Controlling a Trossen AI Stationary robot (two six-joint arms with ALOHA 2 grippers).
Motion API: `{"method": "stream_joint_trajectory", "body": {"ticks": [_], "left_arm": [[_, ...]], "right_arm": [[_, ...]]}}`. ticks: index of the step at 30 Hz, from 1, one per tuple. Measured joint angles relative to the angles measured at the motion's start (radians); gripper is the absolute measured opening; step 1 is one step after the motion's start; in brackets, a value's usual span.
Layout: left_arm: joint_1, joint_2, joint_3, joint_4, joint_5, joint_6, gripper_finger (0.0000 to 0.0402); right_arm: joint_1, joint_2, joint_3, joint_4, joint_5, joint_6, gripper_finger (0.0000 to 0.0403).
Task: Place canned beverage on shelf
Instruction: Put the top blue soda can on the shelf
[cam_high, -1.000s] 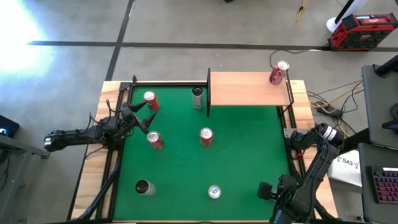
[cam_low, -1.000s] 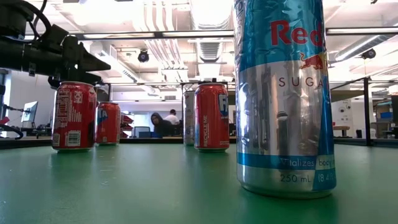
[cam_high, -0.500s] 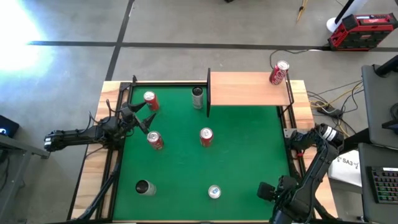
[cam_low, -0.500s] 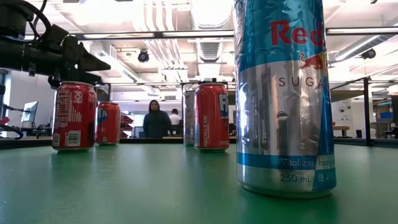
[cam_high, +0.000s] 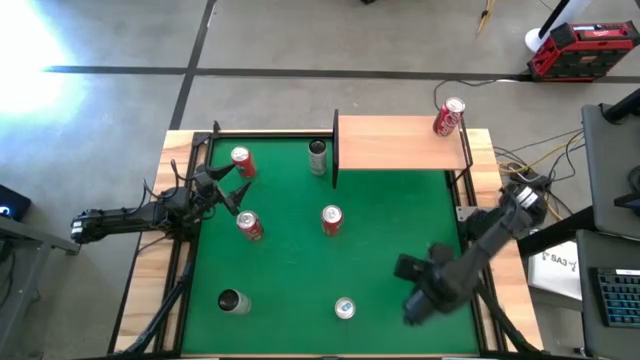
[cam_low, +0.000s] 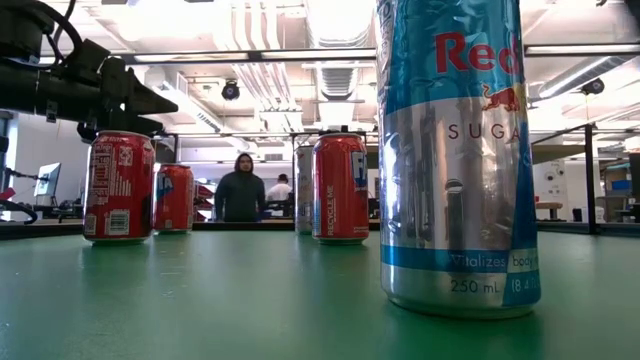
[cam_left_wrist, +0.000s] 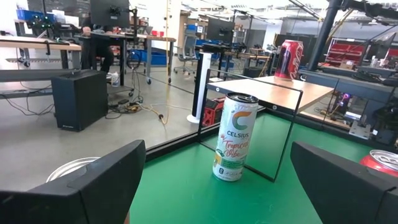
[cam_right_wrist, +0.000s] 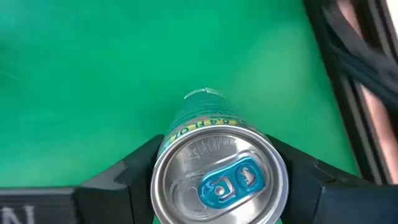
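Observation:
The shelf (cam_high: 400, 142), a light-wood board with black rails, stands at the far right, and a red can (cam_high: 448, 117) rests on it. My right gripper (cam_high: 415, 298) hovers over the mat's near right part, shut on a silver can with a blue tab (cam_right_wrist: 217, 177); the high view hides that can under the gripper. My left gripper (cam_high: 228, 186) waits open and level at the table's left side, a Celsius can (cam_left_wrist: 234, 137) standing well ahead of it. My right gripper pinches the can's side walls just under its top rim (cam_right_wrist: 163, 163) between its two fingers (cam_right_wrist: 134, 168), one on each side. The fingers come from above, pointing down. The can stays upright below them; whether its bottom is clear of the mat I cannot tell.
Several more cans stand on the green mat (cam_high: 390, 220): red ones (cam_high: 242, 161), (cam_high: 249, 225), (cam_high: 331, 219), a slim one (cam_high: 318, 156), a dark one (cam_high: 232, 301) and a blue-and-silver one (cam_high: 344, 309). A person (cam_low: 240, 195) stands in the room beyond.
My right arm has swung from the table's near right corner in over the mat, carrying its gripper toward the far edge and a little toward the left. The cans on the mat have not moved. The person in the room beyond has walked to the left.

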Motion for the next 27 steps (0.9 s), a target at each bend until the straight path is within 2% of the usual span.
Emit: {"method": "stream_joint_trajectory", "body": {"ticks": [7, 13, 18, 27], "left_arm": [[0.0, 0.0, 0.0, 0.0, 0.0, 0.0, 0.0386], [0.0, 0.0, 0.0, 0.0, 0.0, 0.0, 0.0386], [0.0, 0.0, 0.0, 0.0, 0.0, 0.0, 0.0386], [0.0, 0.0, 0.0, 0.0, 0.0, 0.0, 0.0386]], "right_arm": [[-0.285, -0.058, -0.001, 0.005, 0.135, -0.344, 0.0226], [-0.506, -0.055, -0.002, 0.041, 0.134, -0.65, 0.0226], [-0.602, -0.05, -0.002, 0.117, 0.137, -0.804, 0.0226], [-0.702, 0.007, -0.003, 0.249, 0.102, -1.028, 0.0225]]}}
